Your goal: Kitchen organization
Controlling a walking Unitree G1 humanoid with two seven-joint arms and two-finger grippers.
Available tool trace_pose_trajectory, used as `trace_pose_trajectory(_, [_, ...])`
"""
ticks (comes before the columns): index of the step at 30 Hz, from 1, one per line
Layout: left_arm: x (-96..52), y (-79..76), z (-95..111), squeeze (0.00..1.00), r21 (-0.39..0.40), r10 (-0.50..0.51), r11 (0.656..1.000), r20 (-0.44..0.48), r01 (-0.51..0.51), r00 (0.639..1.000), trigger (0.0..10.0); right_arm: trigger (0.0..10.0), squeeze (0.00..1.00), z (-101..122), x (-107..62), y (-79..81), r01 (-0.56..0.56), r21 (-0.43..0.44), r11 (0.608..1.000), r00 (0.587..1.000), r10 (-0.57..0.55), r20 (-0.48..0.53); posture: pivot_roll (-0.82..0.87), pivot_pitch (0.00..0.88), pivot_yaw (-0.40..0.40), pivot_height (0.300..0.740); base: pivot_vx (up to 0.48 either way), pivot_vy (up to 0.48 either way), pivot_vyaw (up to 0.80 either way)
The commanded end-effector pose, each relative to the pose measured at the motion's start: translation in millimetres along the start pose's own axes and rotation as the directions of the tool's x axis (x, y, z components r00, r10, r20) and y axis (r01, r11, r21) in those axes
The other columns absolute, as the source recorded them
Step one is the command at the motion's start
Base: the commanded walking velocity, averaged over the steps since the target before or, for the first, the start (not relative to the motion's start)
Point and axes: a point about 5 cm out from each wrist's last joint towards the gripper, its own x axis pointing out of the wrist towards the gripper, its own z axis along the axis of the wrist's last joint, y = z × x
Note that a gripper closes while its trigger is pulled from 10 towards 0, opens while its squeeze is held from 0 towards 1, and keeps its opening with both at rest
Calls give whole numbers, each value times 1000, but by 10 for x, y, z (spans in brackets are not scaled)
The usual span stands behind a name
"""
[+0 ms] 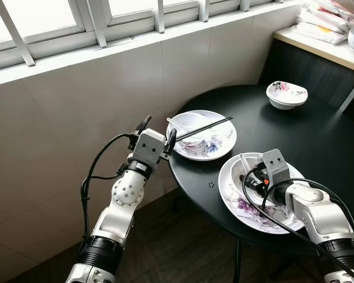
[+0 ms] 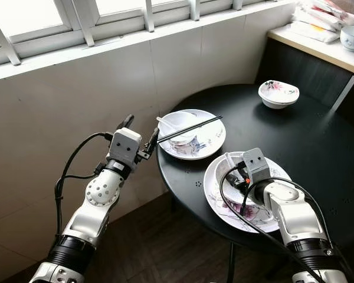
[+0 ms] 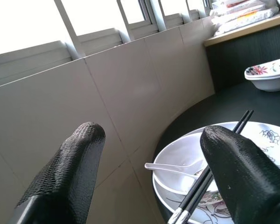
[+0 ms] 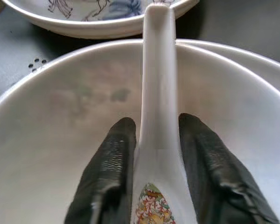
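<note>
Clearing dirty dishes off the round black table by the window. Step in hand, at a guess: picking up the spoon.

Right gripper down in the near bowl, 2 black fingers pressed on both sides of the white spoon, right where the handle meets the scoop. Looks like a firm hold. Spoon lying flat along the bowl, handle reaching over the rim toward the far plate. Near bowl sitting on the near plate, at the table edge closest to the robot.

Left gripper up in the air just beside the table edge, fingers wide apart, holding nothing. Right in front of it: far plate with a small bowl, a second spoon inside it, and 2 black chopsticks lying across the top. 2 more bowls, stacked, sitting alone at the far side of the table.

Next, most likely: lift the spoon straight up and out, slowly, so the handle clears the rim and does not knock the far plate. Then on to the chopsticks with the left, with care, since thin sticks roll away easily.
</note>
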Motion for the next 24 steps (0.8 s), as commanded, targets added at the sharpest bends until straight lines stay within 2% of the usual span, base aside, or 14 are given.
trace_pose_trajectory(1, [19, 12, -8, 0, 10, -4, 1000, -6, 4, 1000, 10000, 0, 0, -38, 18, -7, 13, 24, 1000, 1000, -13, -7, -151, 0, 15, 740, 0, 0, 0])
trace_pose_trajectory(3, [17, 7, -15, 0, 9, -4, 1000, -8, 4, 1000, 10000, 0, 0, -10, 23, -9, 26, 15, 1000, 1000, -26, 14, -150, 0, 13, 740, 0, 0, 0])
trace_pose_trajectory(5, [17, 4, -20, 0, 9, -5, 1000, -10, 5, 1000, 10000, 0, 0, 42, 22, -14, 49, -34, 998, 998, -48, 43, -150, 0, 13, 740, 0, 0, 0])
trace_pose_trajectory(6, [15, 2, -23, 0, 9, -5, 1000, -11, 5, 1000, 10000, 0, 0, 104, 15, -31, 101, -110, 989, 993, -93, 74, -150, 0, 11, 740, 0, 0, 0])
trace_pose_trajectory(8, [12, -1, -24, 0, 9, -5, 1000, -11, 5, 1000, 10000, 0, 0, 131, 11, -35, 123, -135, 983, 990, -111, 91, -150, 0, 11, 740, 0, 0, 0])
trace_pose_trajectory(9, [12, -2, -26, 0, 9, -4, 1000, -12, 4, 1000, 10000, 0, 0, 211, 1, -33, 151, -143, 978, 982, -132, 132, -150, 0, 11, 740, 0, 0, 0])
trace_pose_trajectory(11, [12, -1, -26, 0, 8, -4, 1000, -12, 4, 1000, 10000, 0, 0, 279, -7, -32, 176, -146, 974, 974, -150, 168, -150, 0, 11, 740, 0, 0, 0])
trace_pose_trajectory(12, [12, -2, -25, 0, 8, -4, 1000, -12, 4, 1000, 10000, 0, 0, 406, -32, -37, 230, -145, 962, 951, -191, 242, -147, 0, 11, 740, 0, 0, 0])
trace_pose_trajectory(15, [12, -4, -21, 0, 7, -3, 1000, -12, 3, 1000, 10000, 0, 0, 559, -74, -28, 286, -145, 947, 914, -224, 339, -145, 0, 10, 740, 0, 0, 0])
trace_pose_trajectory(19, [15, 2, -17, 0, 4, 1, 1000, -11, -1, 1000, 10000, 0, 0, 725, -121, 52, 308, -134, 942, 866, -219, 449, -144, 0, 7, 740, 0, 0, 0])
trace_pose_trajectory(20, [15, 2, -17, 0, 4, 1, 1000, -11, -1, 1000, 10000, 0, 0, 725, -121, 52, 308, -134, 942, 866, -219, 449, -144, 0, 7, 740, 0, 0, 0])
trace_pose_trajectory(22, [15, 5, -16, 0, 1, 5, 1000, -10, -5, 1000, 10000, 0, 0, 803, -147, 125, 316, -134, 939, 835, -208, 509, -144, 0, 7, 740, 0, 0, 0])
trace_pose_trajectory(24, [15, 6, -16, 0, 1, 5, 1000, -10, -5, 1000, 10000, 0, 0, 819, -154, 153, 318, -137, 938, 824, -202, 530, -144, 0, 7, 740, 0, 0, 0])
